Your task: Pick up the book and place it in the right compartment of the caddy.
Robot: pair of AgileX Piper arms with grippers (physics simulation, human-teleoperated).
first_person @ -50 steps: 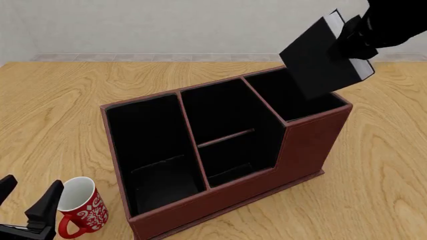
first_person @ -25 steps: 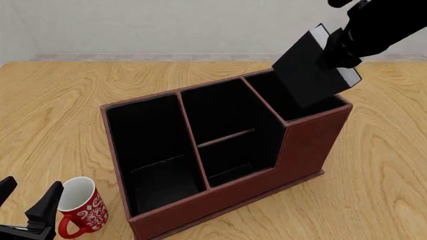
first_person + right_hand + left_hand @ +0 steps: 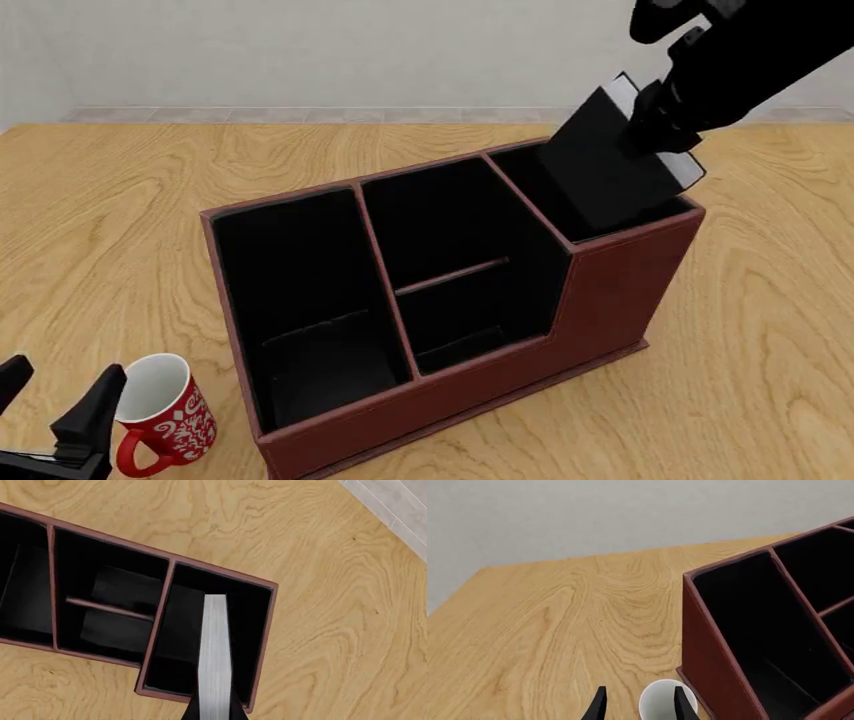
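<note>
The right gripper (image 3: 663, 108) is gripping the book (image 3: 607, 170) by its upper end, jaws clenched on the 2 covers, and the book is hanging tilted below them with its lower corner dipping into the right compartment (image 3: 561, 195) of the caddy (image 3: 614, 290). In the right wrist view the white page edges (image 3: 215, 655) are running straight out from between the jaws, lying over the black opening of that compartment (image 3: 180, 645) with a dark gap on either side, so the book is sitting inside the walls' outline and not over the divider.

The left gripper (image 3: 54, 400) is resting low and well away from all this, its jaws spread apart with nothing between them; the red mug (image 3: 160, 415) is standing just beside its right finger, and in the left wrist view the mug's white rim (image 3: 667, 702) is showing just past the 2 fingertips (image 3: 600, 705).

The risk from here looks to be the tilt. If the jaws are lowering the book at this slant, its bottom corner may be catching the compartment's wall or rim and levering the book in the grip, or shoving the whole caddy across the table (image 3: 120, 220). Letting go too high could leave the book wedged crooked or tipping out over the rim
</note>
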